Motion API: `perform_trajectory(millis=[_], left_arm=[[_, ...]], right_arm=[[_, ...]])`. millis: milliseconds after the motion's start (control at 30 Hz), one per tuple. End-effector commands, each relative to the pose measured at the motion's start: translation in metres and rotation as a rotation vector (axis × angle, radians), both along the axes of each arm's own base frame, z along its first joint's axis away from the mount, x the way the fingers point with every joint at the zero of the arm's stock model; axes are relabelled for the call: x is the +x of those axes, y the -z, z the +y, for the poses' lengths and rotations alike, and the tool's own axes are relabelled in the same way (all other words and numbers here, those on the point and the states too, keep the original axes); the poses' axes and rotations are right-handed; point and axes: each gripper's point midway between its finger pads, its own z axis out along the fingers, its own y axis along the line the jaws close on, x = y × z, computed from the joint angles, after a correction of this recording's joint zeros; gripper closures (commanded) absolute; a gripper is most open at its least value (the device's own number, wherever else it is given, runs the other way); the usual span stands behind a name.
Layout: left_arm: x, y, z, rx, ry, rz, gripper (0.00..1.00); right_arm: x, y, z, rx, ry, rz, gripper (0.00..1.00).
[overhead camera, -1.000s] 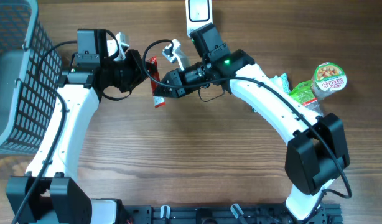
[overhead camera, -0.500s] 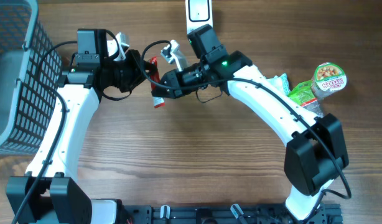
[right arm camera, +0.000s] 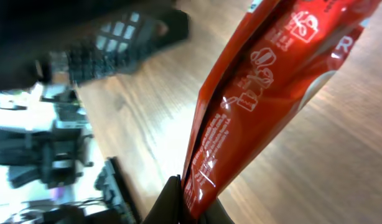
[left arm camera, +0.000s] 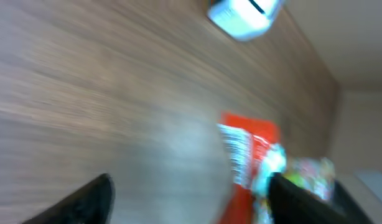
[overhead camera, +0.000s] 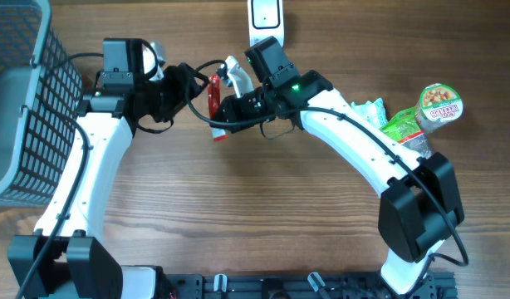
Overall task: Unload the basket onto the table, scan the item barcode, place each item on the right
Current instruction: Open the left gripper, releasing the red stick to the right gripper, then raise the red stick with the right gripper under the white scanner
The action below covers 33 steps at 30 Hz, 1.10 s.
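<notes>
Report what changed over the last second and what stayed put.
The red foil packet passed hands: the left gripper opened its jaws and let go, the right gripper shut on it, carrying it slightly toward the white scanner. The grey mesh basket, green pouch and printed-lid cup stayed put.

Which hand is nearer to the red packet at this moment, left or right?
Right. The right hand is shut on the red packet, pinching its lower edge. The left hand sits just beside the packet, open and apparently not gripping it.
</notes>
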Motion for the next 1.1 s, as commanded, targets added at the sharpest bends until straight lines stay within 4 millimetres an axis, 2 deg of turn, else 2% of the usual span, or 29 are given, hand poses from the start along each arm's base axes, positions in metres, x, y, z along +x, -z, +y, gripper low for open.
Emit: perform_trajectory(millis=[0, 100, 233, 367, 500, 700, 867, 933, 1067], left_arm=[[0.014, -0.003, 0.054, 0.263, -0.193, -0.055, 0.11], [0.015, -0.003, 0.065, 0.316, -0.232, -0.056, 0.01], [0.015, -0.002, 0.080, 0.385, -0.284, -0.054, 0.00], [0.015, 0.001, 0.085, 0.390, -0.299, -0.043, 0.00], [0.013, 0.002, 0.094, 0.381, -0.316, -0.030, 0.00], [0.014, 0.000, 0.109, 0.256, -0.328, -0.023, 0.00], [0.017, -0.006, 0.115, 0.143, -0.316, -0.040, 0.00], [0.018, -0.008, 0.120, 0.129, -0.325, -0.047, 0.00], [0.020, -0.009, 0.127, 0.135, -0.343, -0.059, 0.00]], right_arm=[[0.011, 0.009, -0.017, -0.119, 0.020, -0.119, 0.95], [0.013, 0.026, -0.037, -0.256, 0.009, -0.172, 0.96], [-0.003, 0.044, -0.063, -0.400, -0.173, -0.250, 0.96], [-0.015, 0.049, -0.072, -0.432, -0.322, -0.297, 0.95], [-0.014, 0.049, -0.071, -0.429, -0.351, -0.328, 0.95], [-0.015, 0.051, -0.080, -0.455, -0.367, -0.323, 0.96], [0.007, 0.056, -0.105, -0.638, -0.319, -0.397, 0.96], [0.019, 0.048, -0.117, -0.724, -0.293, -0.440, 0.96], [0.046, -0.005, -0.130, -0.834, -0.228, -0.552, 0.96]])
